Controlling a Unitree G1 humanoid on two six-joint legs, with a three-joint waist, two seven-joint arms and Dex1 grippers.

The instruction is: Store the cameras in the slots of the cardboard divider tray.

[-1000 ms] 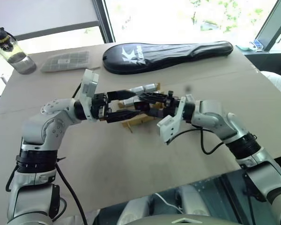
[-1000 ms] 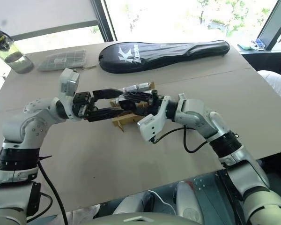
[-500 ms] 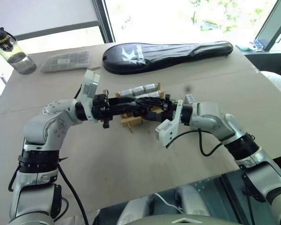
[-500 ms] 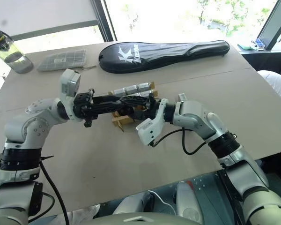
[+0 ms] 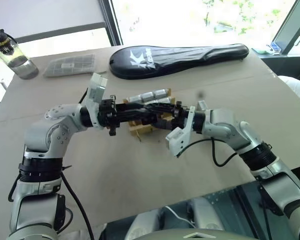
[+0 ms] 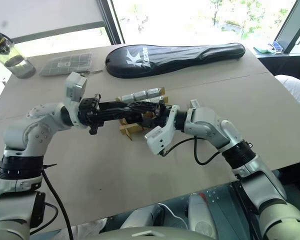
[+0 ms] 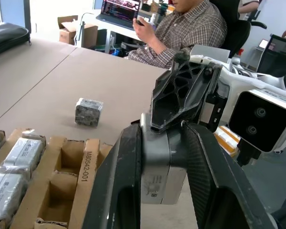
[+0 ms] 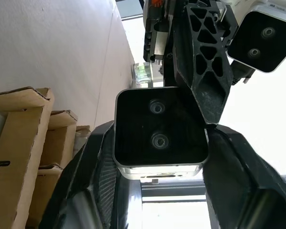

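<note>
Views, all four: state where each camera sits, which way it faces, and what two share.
Head eyes: on the head, looking forward and down at the table, the cardboard divider tray and both arms.
Left wrist: along the left pincer, shut on a camera; tray, right pincer and a seated person beyond.
Right wrist: along the right pincer, facing the left pincer; camera between.
Shared: both wrist views show that camera.

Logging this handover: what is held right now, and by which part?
The left gripper clamps a camera by its two opposite side faces; the right gripper's fingers flank it, loosening.
</note>
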